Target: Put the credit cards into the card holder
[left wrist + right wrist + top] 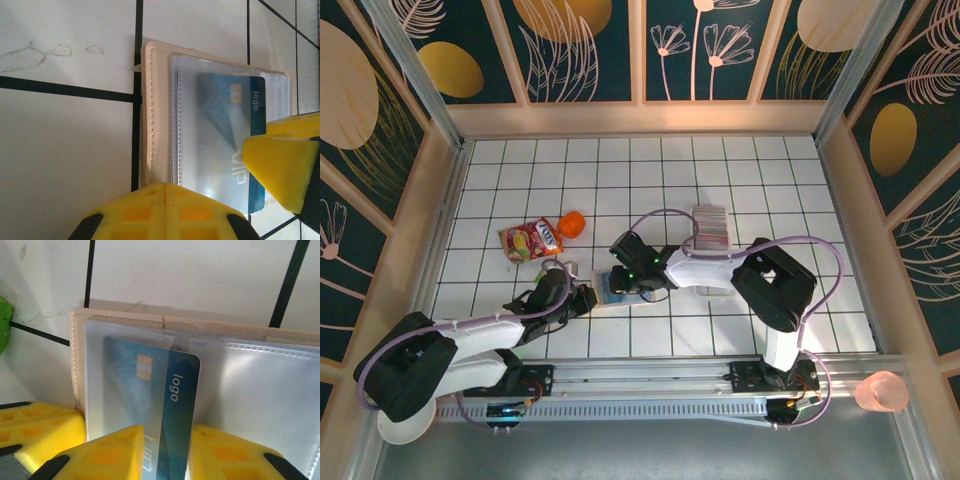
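**Blue card partly into the sleeve**

The right gripper (165, 457) was opening at the blue card (150, 390), its fingers around the near end. The card's far part lay partly under a clear sleeve (95, 390) of the open holder (120, 320). The holder lay flat on the counter (720, 170) between the two arms. The left gripper (165, 200) was fully closed and empty, and its tips seemed to press on the holder's near beige edge to pin it.

The card looked thin, stiff, light and slick, so it was best held by its trailing end, where it could slide in flat. The sleeve looked soft and might buckle or catch a corner. The holder seemed light enough to skid if unpinned. The other cards (710, 226) sat in a row well apart, at the right rear.

The right arm was folded leftward across the counter with its wrist low. The left arm reached forward and right, also low.
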